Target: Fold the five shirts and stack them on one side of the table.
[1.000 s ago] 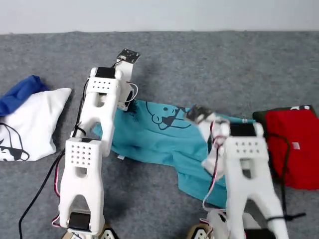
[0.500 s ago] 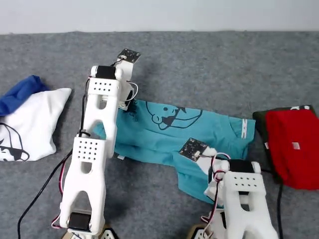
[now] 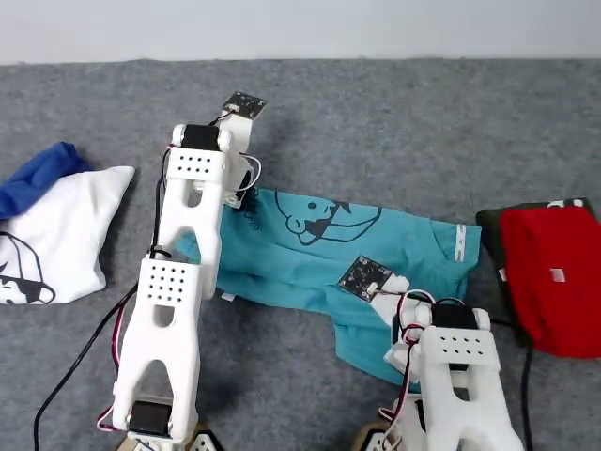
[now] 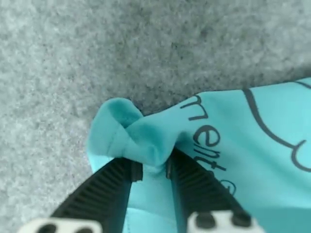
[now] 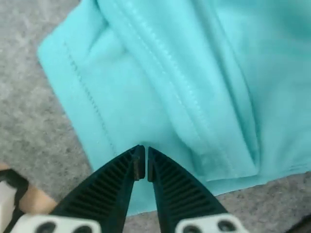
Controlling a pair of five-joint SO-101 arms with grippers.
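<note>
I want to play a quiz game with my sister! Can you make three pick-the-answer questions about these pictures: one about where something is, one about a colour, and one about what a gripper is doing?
1. Where on the table is the red shirt?
A. in the middle
B. far left
C. on the right side, on top of a dark shirt

2. What colour is the shirt spread between the two arms?
A. teal
B. yellow
C. pink

3. What is the left gripper doing?
A. standing wide open
B. pinching a fold of the teal shirt
C. closed on nothing

Answers:
1 C: the high view shows it folded at the right edge, with dark cloth peeking out beneath.
2 A: the spread shirt is teal with a drawn animal face.
3 B: the left wrist view shows bunched cloth between its fingers.
</note>
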